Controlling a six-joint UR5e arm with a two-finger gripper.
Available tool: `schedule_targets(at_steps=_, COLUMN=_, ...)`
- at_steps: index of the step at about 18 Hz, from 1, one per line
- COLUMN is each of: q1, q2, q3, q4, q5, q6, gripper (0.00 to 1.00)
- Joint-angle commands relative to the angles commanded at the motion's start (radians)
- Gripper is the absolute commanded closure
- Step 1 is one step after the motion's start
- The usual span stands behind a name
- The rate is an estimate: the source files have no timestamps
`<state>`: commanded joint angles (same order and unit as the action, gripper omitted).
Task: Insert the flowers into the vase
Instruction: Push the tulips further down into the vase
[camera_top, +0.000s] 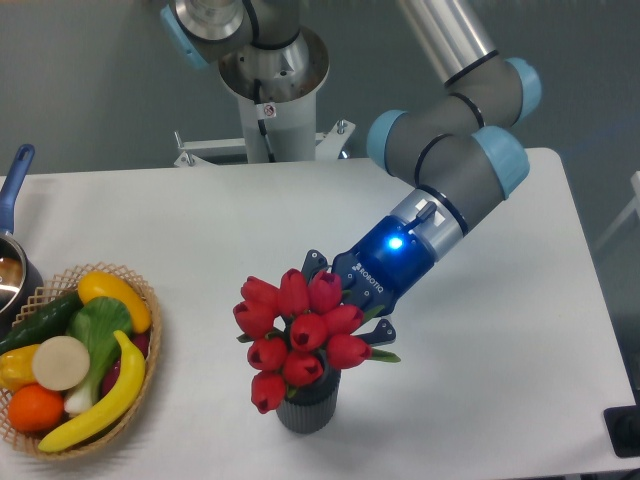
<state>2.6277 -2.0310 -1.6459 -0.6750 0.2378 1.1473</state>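
The flowers (298, 335), a bunch of red tulip buds with green leaves, are held by my gripper above the vase (307, 412), a small dark grey ribbed cup near the table's front edge. The buds spread wider than the vase and hide its rim. My gripper (338, 312) reaches in from the upper right, right behind the bunch at bud height. Its two fingers (383, 334) hold the bunch from either side, and their tips are hidden behind the buds. A green leaf (385, 355) sticks out just below the lower finger.
A wicker basket (150, 345) with colourful fruit and vegetables sits at the front left. A blue-handled metal pot (12, 262) stands at the left edge. The robot's base column (270, 90) is at the back. A dark object (622, 432) sits off the table's front right corner.
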Motion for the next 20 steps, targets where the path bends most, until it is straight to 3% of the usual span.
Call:
schedule_targets(at_steps=9, q1=0.008, q2=-0.048, q3=-0.026, q4=-0.002, q5=0.003, q6=0.058, gripper=0.81)
schedule_targets(at_steps=11, q1=0.011, q2=-0.057, q3=-0.026, q4=-0.002, q5=0.003, q6=0.068, gripper=0.73)
schedule_targets(at_steps=14, q1=0.012, q2=-0.06, q3=-0.051, q4=-0.002, q5=0.005, q6=0.071, gripper=0.7)
schedule_targets(at_steps=17, q1=0.012, q2=-0.061, q3=-0.064, q4=-0.002, q5=0.005, q6=0.086, gripper=0.54)
schedule_targets(at_steps=20, q1=0.021, q2=-0.066, q3=-0.078, q4=-0.002, q5=0.006, q6=0.107, gripper=0.31)
